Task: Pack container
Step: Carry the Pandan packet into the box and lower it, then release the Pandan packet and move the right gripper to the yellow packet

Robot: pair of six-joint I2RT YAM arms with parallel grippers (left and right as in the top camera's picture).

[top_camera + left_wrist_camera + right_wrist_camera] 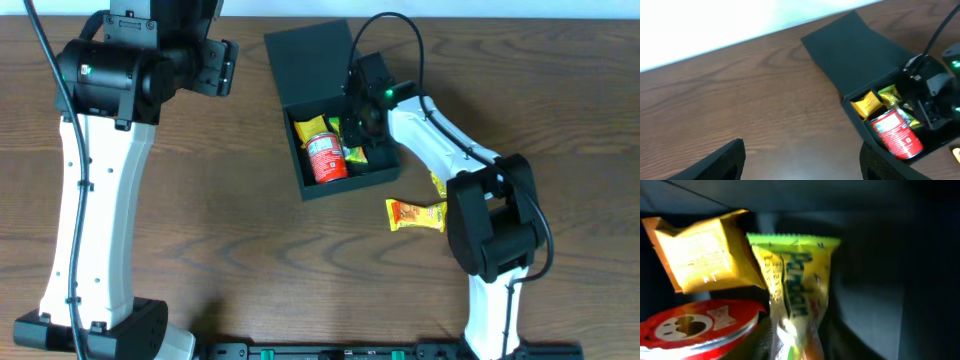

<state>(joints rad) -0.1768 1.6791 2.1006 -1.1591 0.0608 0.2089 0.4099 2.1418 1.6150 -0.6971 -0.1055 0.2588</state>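
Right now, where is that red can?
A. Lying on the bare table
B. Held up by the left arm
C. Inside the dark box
C: the red can lies inside the open container, beside a yellow packet and a green packet.

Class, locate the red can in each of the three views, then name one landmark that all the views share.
Overhead: the can lies in the box, near the picture's centre.
Left wrist: the can is at lower right, inside the box.
Right wrist: the can is at bottom left; only its top end shows.
Shared landmark: the yellow packet next to the can.
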